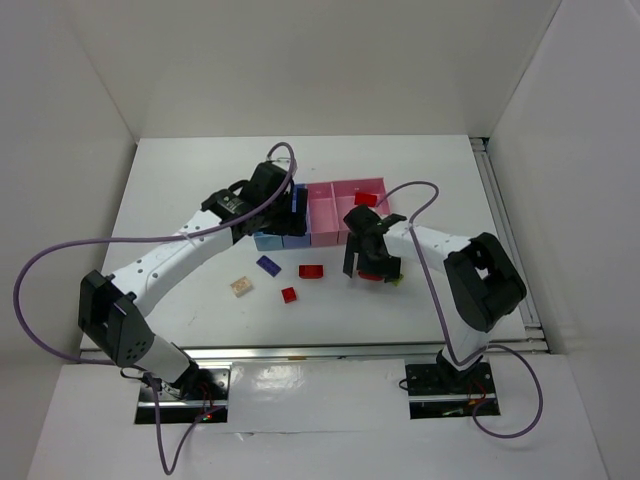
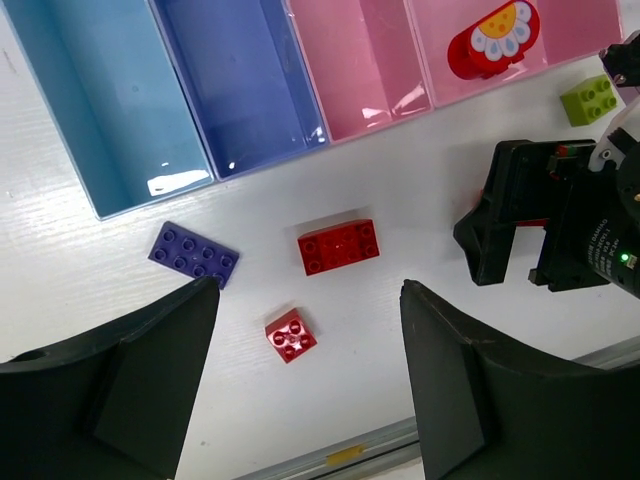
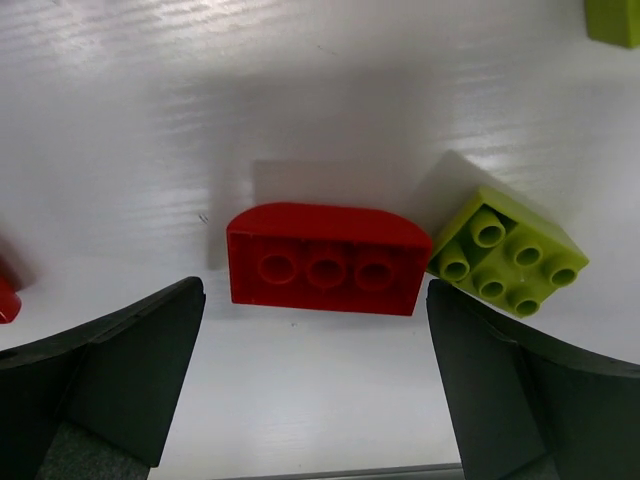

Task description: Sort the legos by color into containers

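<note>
Just in front of the wider pink bin (image 1: 345, 195), the right gripper (image 3: 315, 292) hangs over a curved-top red brick (image 3: 325, 260). Its jaws are spread wide and hold nothing, with one finger to either side of the brick. The brick lies on the white table (image 1: 180, 200), outside every bin. A yellow-green brick (image 3: 508, 262) sits at its right end, touching or all but touching at the corner, in the path of the right-hand finger. That is the chief hazard, as I judge it. If the jaws close from here, that finger would meet the green brick first. It could shove the green brick into the red one and twist both, or clamp the two together so that green rides into the bin meant for red. A second yellow-green brick (image 3: 612, 20) lies apart from the pair.

The left gripper (image 2: 307, 295) is likewise wide open and empty, high above the table near the light blue bin (image 2: 90, 100) and the darker blue bin (image 2: 235, 90). Below it lie a purple brick (image 2: 194, 254), a red brick (image 2: 338, 246) and a small red brick (image 2: 291, 335), all unsorted. Only the red-and-white flower piece (image 2: 493, 38) is in the wider pink bin. With the left arm (image 1: 190, 245) stretched up to the bins, a carry by the right arm (image 1: 440, 245) toward them could bring the two together.
</note>
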Motion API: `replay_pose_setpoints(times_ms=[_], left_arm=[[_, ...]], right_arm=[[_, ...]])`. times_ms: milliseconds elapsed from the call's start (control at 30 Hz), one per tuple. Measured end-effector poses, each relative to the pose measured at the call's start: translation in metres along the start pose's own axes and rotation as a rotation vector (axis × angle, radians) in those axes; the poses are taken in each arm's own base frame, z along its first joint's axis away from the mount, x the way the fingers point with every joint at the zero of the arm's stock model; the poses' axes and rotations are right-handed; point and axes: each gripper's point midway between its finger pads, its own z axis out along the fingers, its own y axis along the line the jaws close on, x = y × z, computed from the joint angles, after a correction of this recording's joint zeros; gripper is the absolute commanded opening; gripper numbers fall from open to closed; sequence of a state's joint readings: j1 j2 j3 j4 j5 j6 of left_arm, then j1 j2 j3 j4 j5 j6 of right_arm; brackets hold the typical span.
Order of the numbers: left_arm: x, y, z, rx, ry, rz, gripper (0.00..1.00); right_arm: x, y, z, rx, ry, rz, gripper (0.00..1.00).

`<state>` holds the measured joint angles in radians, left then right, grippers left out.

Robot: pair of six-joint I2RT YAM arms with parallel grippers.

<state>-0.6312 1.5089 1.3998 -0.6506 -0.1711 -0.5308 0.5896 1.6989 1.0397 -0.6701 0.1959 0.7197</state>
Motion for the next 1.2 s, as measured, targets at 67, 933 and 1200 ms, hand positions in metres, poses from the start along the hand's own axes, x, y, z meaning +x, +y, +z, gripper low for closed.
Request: replay_pose_setpoints(times_ms=[67, 933, 1200], left_arm=[[0.000, 0.002, 0.001, -0.013, -0.003, 0.002, 0.84], [0.172, -0.002, 0.018, -0.034, 0.411, -0.080, 0.99], [0.204, 0.006, 0.051, -0.130, 0.511, -0.111, 0.86]], right_arm=[[-0.004, 0.001, 0.001, 0.002, -0.010, -0.006, 0.96], [-0.079, 0.020, -0.067, -0.067, -0.238, 0.017, 0.57], [-0.172, 0.017, -0.088, -0.088, -0.388, 0.097, 0.59]])
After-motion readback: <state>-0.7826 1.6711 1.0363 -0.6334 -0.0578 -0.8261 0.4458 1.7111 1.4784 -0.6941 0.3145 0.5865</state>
